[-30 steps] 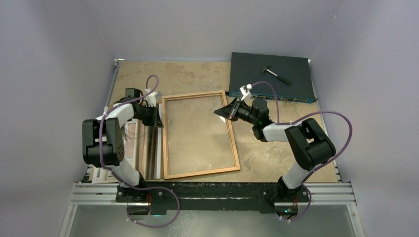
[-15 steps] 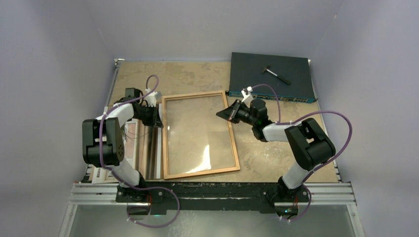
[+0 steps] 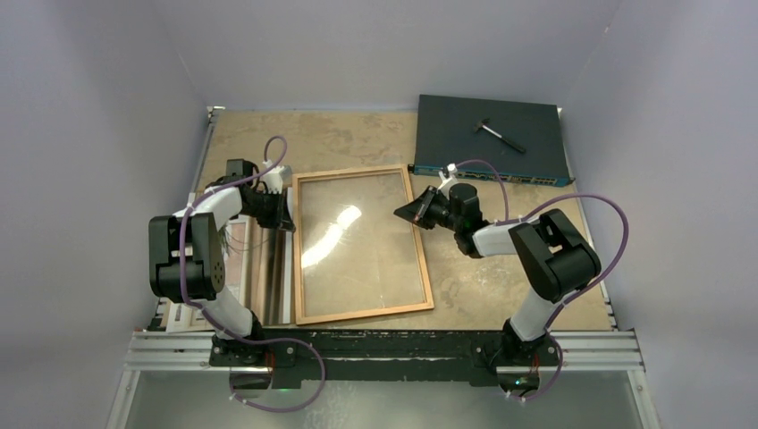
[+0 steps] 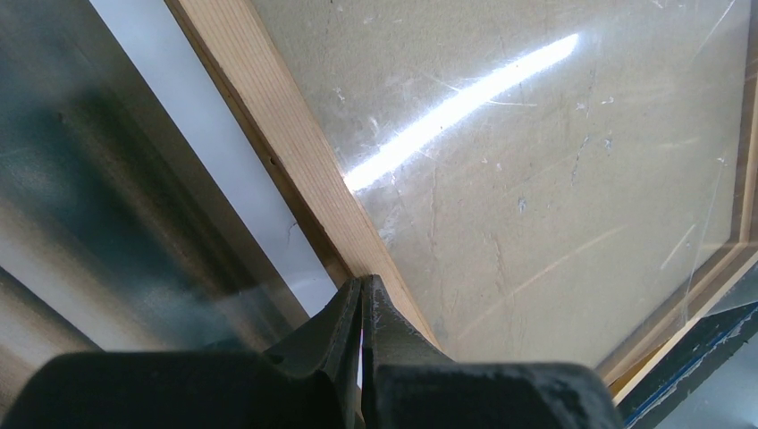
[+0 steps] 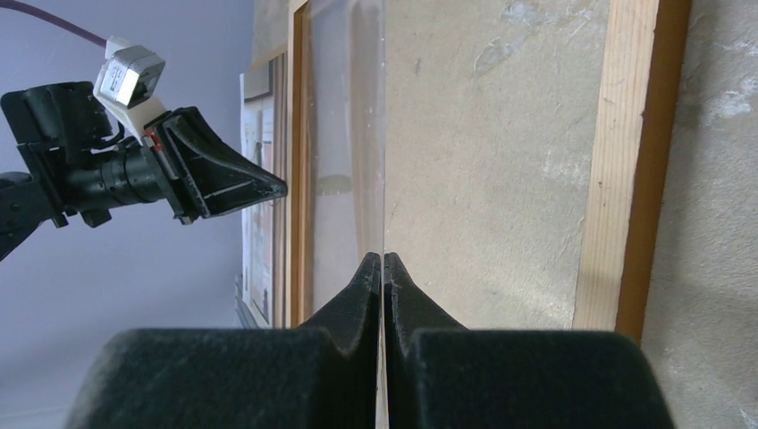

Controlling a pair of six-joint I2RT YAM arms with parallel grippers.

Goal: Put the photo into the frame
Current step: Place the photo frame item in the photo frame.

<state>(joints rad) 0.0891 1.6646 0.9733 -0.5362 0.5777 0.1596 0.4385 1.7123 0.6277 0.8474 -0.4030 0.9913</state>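
Beige worktop (image 3: 268,143) carries the photo (image 3: 273,277) nearest, lying left of the frame (image 3: 362,311) and outside it. Beyond, the left end effector (image 4: 362,284) is shut against the frame and the right end effector (image 5: 383,261) pinches an edge of the clear pane (image 3: 357,250). Its glare has jumped farther away, so the pane is probably tilting and loading is still ahead. No writing is legible.

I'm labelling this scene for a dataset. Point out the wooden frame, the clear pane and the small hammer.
wooden frame (image 3: 365,312): top external view, near rail.
clear pane (image 3: 357,241): top external view, middle of its surface.
small hammer (image 3: 501,136): top external view, middle of its handle.
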